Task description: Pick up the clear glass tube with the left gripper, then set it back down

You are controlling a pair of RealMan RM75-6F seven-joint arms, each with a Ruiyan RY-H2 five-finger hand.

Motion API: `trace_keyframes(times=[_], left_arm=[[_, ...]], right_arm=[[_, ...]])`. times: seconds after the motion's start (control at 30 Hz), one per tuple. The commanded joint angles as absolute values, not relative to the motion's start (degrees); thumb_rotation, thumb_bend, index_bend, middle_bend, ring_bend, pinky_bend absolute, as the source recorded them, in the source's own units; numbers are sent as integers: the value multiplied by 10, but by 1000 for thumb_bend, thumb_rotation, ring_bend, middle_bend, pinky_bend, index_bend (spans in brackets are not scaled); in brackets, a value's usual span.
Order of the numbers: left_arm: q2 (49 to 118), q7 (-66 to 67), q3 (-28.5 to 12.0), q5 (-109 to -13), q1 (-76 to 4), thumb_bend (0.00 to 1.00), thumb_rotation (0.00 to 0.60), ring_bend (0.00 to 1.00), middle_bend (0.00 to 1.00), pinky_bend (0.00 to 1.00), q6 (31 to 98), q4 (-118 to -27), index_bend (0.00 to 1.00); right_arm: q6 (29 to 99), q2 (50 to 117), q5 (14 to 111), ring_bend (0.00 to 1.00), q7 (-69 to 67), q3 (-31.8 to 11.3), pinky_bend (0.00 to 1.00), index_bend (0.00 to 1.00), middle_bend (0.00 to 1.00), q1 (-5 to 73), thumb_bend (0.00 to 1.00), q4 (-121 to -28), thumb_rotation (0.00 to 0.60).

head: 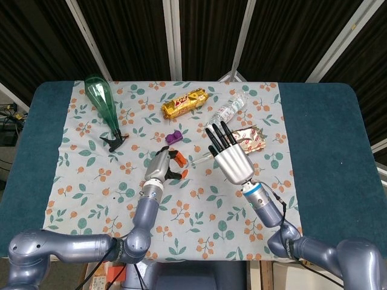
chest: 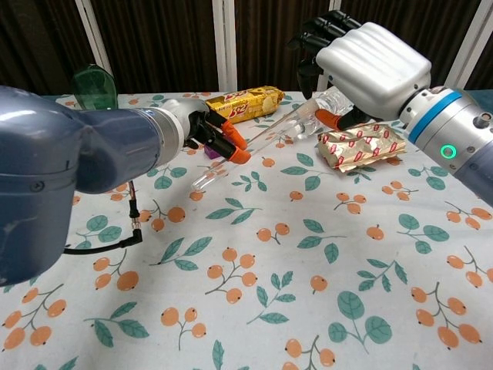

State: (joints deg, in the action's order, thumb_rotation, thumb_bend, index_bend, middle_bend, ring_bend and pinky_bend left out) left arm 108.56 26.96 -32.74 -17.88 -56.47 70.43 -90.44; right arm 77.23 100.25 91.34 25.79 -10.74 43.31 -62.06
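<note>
Behind tube [chest: 254, 144]: snack bar [chest: 243, 103], purple clip [head: 175, 136]; left hand [chest: 212, 135] pinches tube, right [chest: 362, 58] spread

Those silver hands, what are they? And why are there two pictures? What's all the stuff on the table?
They are a robot's two arms with hands, steered by a person. One picture looks down from a camera on the robot's head; the other looks out from its chest, low and close. On the flowery tablecloth lie a green bottle, a gold snack packet, a clear plastic bottle, a shiny foil packet and a small purple thing. The left hand holds a clear glass tube, tilted, off the cloth. The right hand hangs near the tube's far end with fingers stretched out; I cannot tell if it touches it.
</note>
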Motion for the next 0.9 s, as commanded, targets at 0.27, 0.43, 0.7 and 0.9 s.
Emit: trace_keyframes(times=[0.27,0.43,0.7,0.9], left_arm=[[1087,269,-331,-182,-567,528,600,55,492,0,708,-905,603],[1086,268,-329,-187,-566,528,600,60,493,0,709,-907,603],[1084,257,-314,-227,-561,530,600,63,495,0,711,-907,603],[1079,253,-296,-252,-552,532,600,63,496,0,709,-907,603]], right_arm=[[775,996,917,23,262,-105,0,570,164,430,444,-633,600],[775,991,916,23,266,-103,0,389,145,427,445,-639,600],[772,977,912,0,271,-100,0,65,42,418,444,-654,600],[773,965,906,0,273,-99,0,63,35,408,444,-663,600]])
